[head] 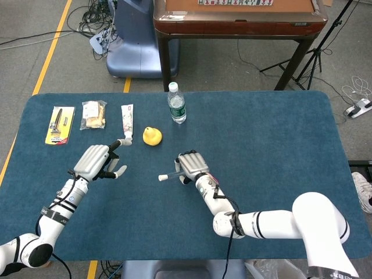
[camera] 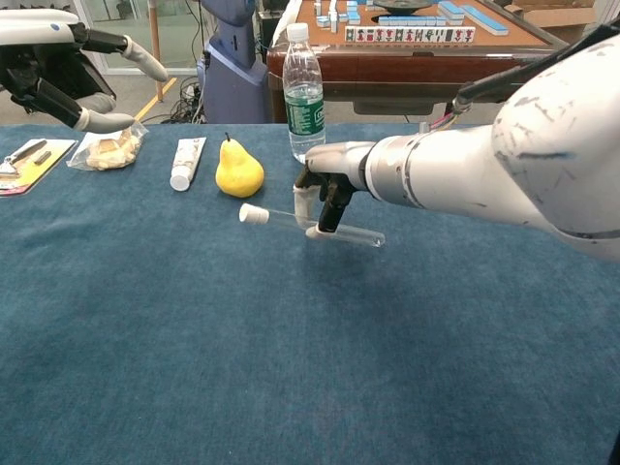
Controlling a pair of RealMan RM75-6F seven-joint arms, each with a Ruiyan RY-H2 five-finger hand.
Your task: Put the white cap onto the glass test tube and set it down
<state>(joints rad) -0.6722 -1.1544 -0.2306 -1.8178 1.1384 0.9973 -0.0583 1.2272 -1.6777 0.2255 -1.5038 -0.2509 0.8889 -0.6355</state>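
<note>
The glass test tube (camera: 334, 229) lies almost level just above the blue cloth, its white cap (camera: 254, 214) fitted on the left end. The cap (head: 162, 178) also shows in the head view. My right hand (camera: 325, 191) pinches the tube near its middle, fingers pointing down; in the head view the right hand (head: 190, 167) sits at the table's centre. My left hand (head: 100, 163) hovers to the left with fingers apart and nothing in it; in the chest view the left hand (camera: 73, 77) is raised at the upper left.
A yellow pear (camera: 238, 169), a water bottle (camera: 306, 95) and a white tube of paste (camera: 186, 161) stand behind the test tube. A snack packet (head: 93, 114) and a yellow carded tool (head: 60, 124) lie at the far left. The blue cloth (head: 273, 145) covers the table.
</note>
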